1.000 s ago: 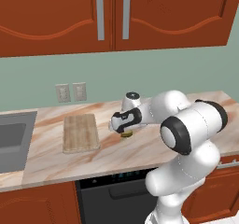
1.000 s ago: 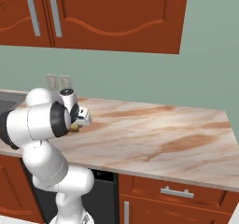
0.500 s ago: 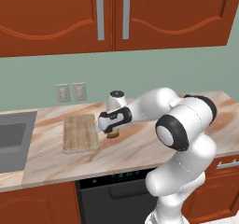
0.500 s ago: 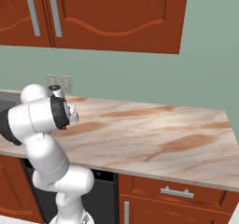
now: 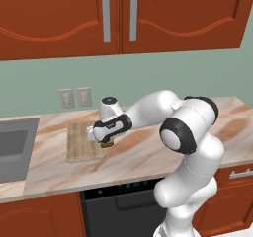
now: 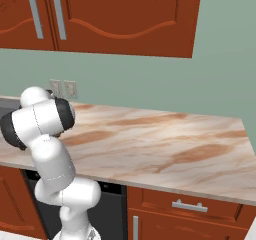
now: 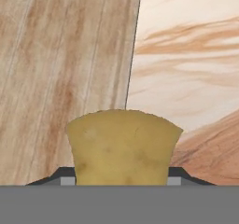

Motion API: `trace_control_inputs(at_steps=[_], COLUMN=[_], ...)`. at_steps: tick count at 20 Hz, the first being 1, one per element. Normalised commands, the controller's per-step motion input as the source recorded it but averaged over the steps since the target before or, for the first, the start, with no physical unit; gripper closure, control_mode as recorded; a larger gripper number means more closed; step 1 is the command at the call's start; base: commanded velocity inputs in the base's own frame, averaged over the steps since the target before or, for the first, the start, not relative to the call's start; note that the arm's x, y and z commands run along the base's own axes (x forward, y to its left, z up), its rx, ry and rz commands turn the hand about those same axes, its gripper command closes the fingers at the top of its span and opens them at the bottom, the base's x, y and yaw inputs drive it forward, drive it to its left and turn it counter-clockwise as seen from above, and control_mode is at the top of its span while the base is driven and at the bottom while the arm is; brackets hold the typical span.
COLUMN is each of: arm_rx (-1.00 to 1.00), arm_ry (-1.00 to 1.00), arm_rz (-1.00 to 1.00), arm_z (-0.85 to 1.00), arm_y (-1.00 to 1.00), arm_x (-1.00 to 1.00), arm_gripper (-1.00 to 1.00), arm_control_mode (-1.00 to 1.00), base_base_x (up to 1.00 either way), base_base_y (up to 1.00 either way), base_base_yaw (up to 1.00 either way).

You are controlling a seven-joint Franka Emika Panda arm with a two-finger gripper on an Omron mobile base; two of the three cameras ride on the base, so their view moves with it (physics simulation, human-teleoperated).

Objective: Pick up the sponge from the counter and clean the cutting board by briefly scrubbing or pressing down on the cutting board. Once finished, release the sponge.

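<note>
In the hand view the mustard-yellow sponge (image 7: 122,146) is pinched between the two dark fingertips (image 7: 66,177) of my gripper (image 7: 122,177), which is shut on it. It hangs over the right edge of the light-tan cutting board (image 7: 60,69), with the marbled counter (image 7: 186,55) to the right. In the left base view the gripper (image 5: 104,141) holds the sponge (image 5: 106,144) just above the right edge of the cutting board (image 5: 81,142), which lies flat on the counter (image 5: 143,154). I cannot tell whether the sponge touches the board.
A grey sink basin (image 5: 12,149) is set into the counter left of the board. Two wall outlets (image 5: 74,97) sit on the green wall behind it, under red-brown cabinets (image 5: 118,19). A long stretch of counter (image 6: 165,144) runs to the right.
The arm has swung left with the sponge in its grip, from the counter right of the board to the board's right edge. The board has not moved.
</note>
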Motion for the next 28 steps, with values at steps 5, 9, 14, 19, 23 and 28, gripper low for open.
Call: trace_control_inputs(at_steps=[5, 9, 14, 19, 23, 28], arm_rx=[0.0, 0.0, -0.03, -0.01, 0.0, 0.0], arm_ry=[0.0, 0.0, 0.0, 0.0, 0.0, 0.0], arm_rz=[0.0, 0.0, 0.0, 0.0, 0.0, 0.0], arm_z=[0.0, -0.11, -0.4, -0.44, -0.28, -0.01], arm_y=[0.37, 0.42, 0.25, 0.09, 0.07, 0.0], arm_x=[0.0, 0.0, 0.0, 0.0, 0.03, 0.25], arm_gripper=[1.0, 1.0, 1.0, 1.0, 1.0, 1.0], arm_control_mode=[-1.0, -1.0, -1.0, -1.0, -1.0, -1.0], base_base_x=[0.0, 0.0, 0.0, 0.0, 0.0, 0.0], base_base_y=[0.0, 0.0, 0.0, 0.0, 0.0, 0.0], base_base_yaw=[0.0, 0.0, 0.0, 0.0, 0.0, 0.0])
